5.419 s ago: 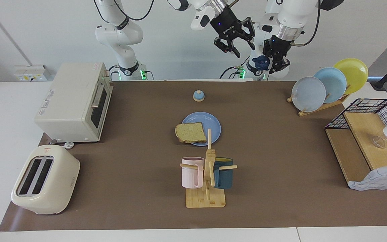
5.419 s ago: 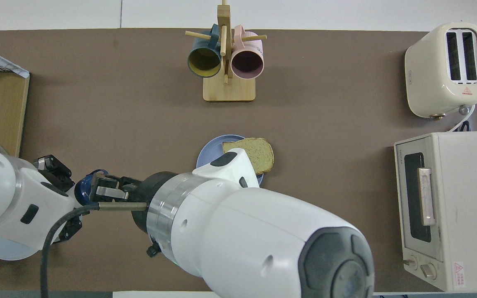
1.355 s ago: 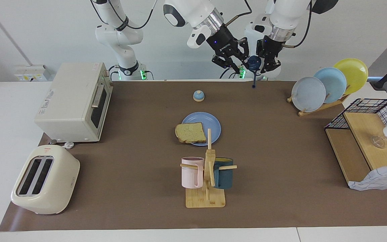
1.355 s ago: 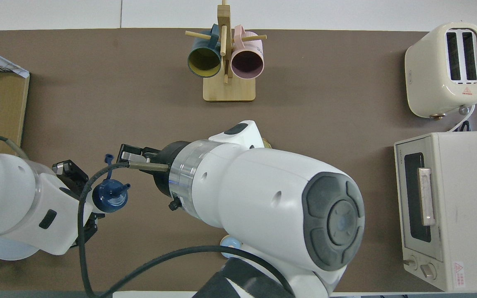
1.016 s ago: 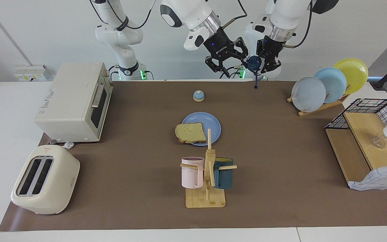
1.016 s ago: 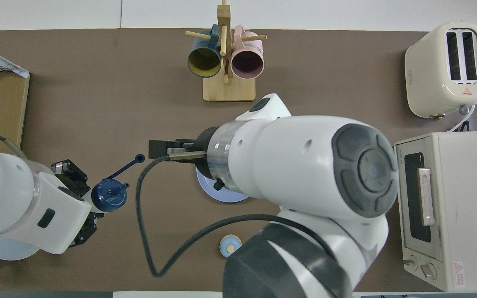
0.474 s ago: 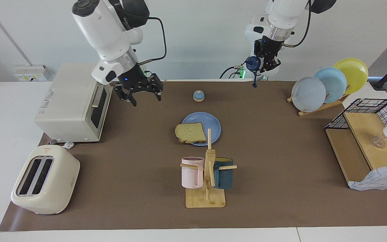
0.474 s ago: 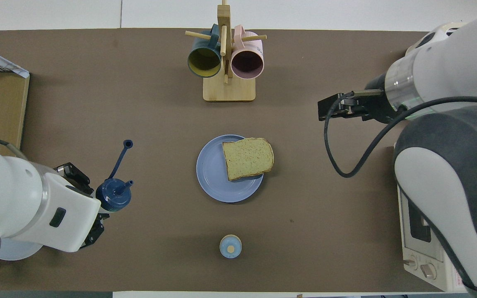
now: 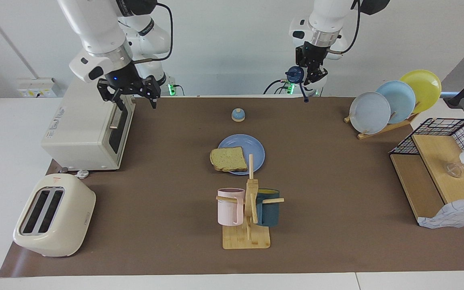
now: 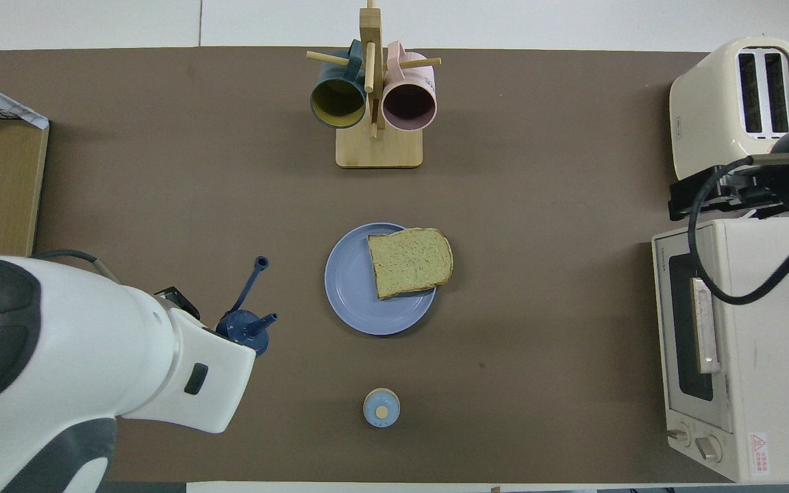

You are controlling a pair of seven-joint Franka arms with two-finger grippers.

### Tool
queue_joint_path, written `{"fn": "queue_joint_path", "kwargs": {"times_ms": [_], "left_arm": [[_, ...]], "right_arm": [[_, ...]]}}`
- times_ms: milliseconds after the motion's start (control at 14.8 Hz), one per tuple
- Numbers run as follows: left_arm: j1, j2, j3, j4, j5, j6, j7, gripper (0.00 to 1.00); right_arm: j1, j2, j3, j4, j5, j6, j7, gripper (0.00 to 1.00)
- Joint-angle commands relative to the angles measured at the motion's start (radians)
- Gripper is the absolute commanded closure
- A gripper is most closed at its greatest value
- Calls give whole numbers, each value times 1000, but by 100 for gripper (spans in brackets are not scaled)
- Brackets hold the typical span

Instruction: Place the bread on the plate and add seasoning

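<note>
The bread (image 9: 228,158) (image 10: 409,260) lies on the blue plate (image 9: 252,147) (image 10: 350,301) in the middle of the mat, overhanging its rim toward the right arm's end. My left gripper (image 9: 311,74) is raised and shut on the seasoning (image 9: 295,74) (image 10: 244,334). The bottle is tilted, its navy cap is flipped open and the lid dangles on its strap. It hangs over the mat beside the plate, toward the left arm's end. My right gripper (image 9: 135,102) (image 10: 675,200) is open and holds nothing, over the toaster oven's front edge.
A toaster oven (image 9: 83,121) and a toaster (image 9: 52,215) stand at the right arm's end. A mug rack (image 9: 248,209) stands farther from the robots than the plate, a small bell (image 9: 238,114) nearer. A plate rack (image 9: 393,100) and a wire shelf (image 9: 437,173) stand at the left arm's end.
The right arm has swung away from the middle of the table to the toaster oven, uncovering the plate and bread. The left gripper has carried the bottle a little toward the plate.
</note>
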Motion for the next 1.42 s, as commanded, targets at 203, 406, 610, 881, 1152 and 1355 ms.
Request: {"fn": "queue_joint_path", "kwargs": {"times_ms": [203,406,610,881,1152,1355], "left_arm": [[-6,80,-77,34,43,17,-107,70],[-6,112,-122,44,80,17,-162,70],[-6,149,-172,45,132,17,-216,71],[-12,218,-232,51,239,17,-271,71],[-67,331,-242,110,322,10,-349,71],[-87,389,-242,139,394,7,-374,71]], "right_arm": [[6,-71,-55,-140,-17,9,-87,0],[-6,-70,-67,-143,-17,31,-138,0],[-9,-54,-72,-120,-20,18,-138,0],[-10,-53,-75,-121,-18,14,-140,0],[35,-54,-130,-126,-2,9,-144,0],[42,-57,-149,-130,0,8,-146,0]]}}
